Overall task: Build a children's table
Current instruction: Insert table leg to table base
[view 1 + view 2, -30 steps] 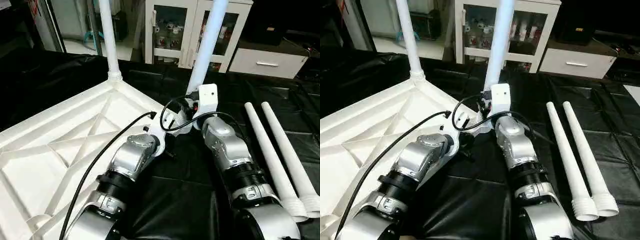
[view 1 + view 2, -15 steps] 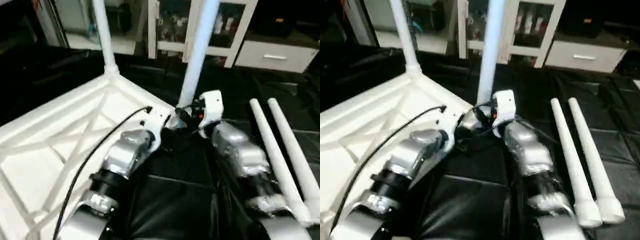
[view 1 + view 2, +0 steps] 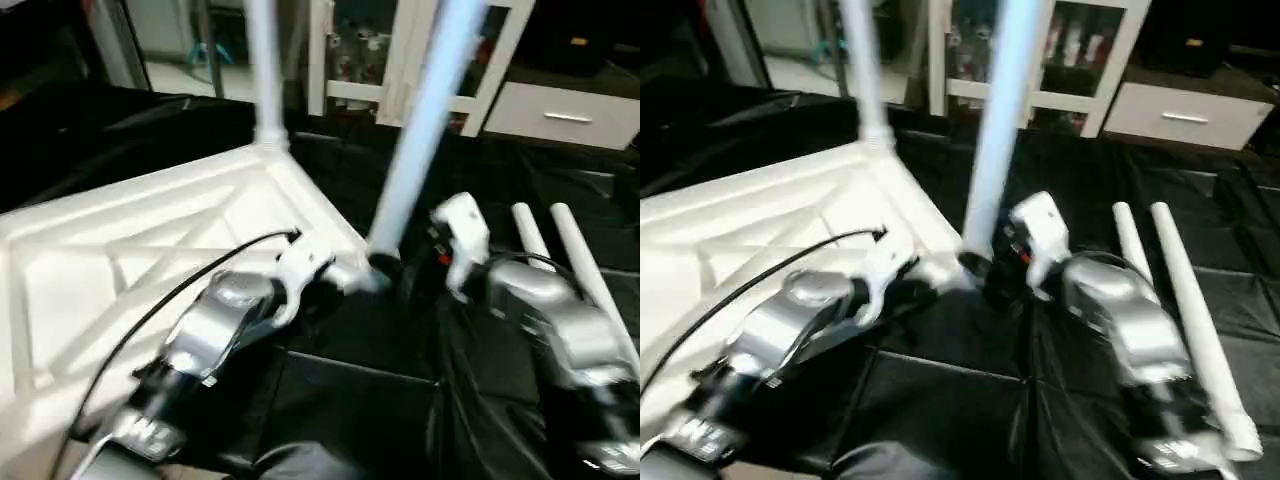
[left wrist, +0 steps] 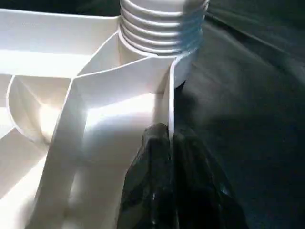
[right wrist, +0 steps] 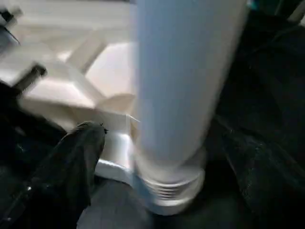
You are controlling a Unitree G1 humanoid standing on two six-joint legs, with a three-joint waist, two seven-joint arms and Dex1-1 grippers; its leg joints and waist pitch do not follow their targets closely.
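No lettering or numbers can be read anywhere

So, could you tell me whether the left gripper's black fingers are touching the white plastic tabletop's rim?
Touching: in the left wrist view the left gripper is pinched shut on the tabletop's thin rim wall.

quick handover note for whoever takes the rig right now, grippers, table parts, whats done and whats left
Left gripper: shut on the tabletop rim beside the near corner socket.
Right gripper: fingers open either side of the near leg, not clamping it.
Done: far leg and near leg stand upright in corner sockets of the upside-down tabletop.
Left: two loose legs lie on the black cover to the right, to be fitted.
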